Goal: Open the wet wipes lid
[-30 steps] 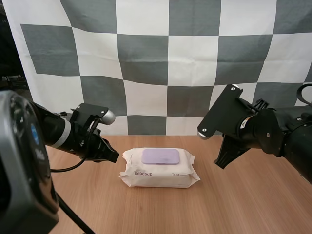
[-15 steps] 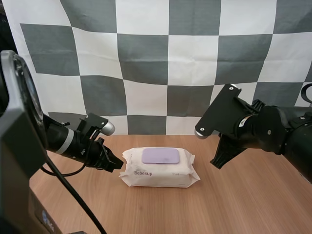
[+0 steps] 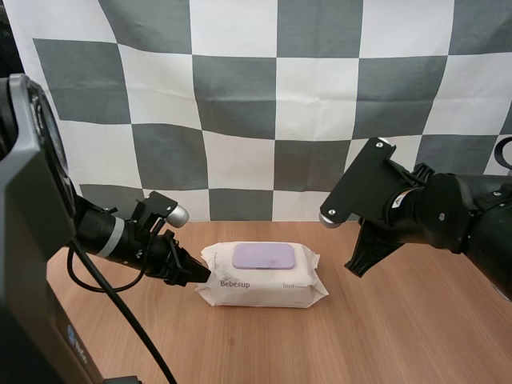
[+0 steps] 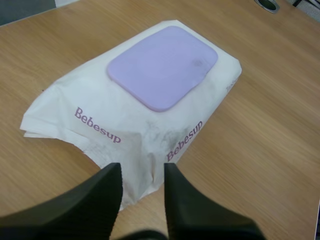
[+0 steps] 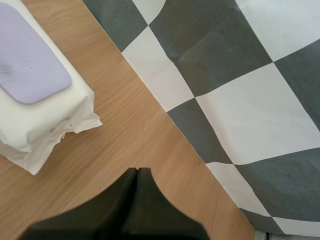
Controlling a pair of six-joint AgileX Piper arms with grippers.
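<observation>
The left end effector (image 3: pixel 194 274) is held low at the left end of the wet wipes pack (image 3: pixel 264 286), jaws parted either side of its crimped seam (image 4: pixel 142 167) without pinching, presumably so the pack can be steadied. The pack is laid flat on the tabletop (image 3: pixel 400 336), its purple lid (image 3: pixel 264 256) up and closed. The right end effector (image 3: pixel 358 260) is held closed on nothing, raised beside the right end, likely reserved for the lid.

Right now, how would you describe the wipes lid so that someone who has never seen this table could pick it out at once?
Near the middle of the wooden table lies a white pack of wet wipes. On its top face sits the lid, a flat lilac rectangle with rounded corners, shut. It is the only smooth, solid-coloured patch on the crinkled white wrapper.
</observation>
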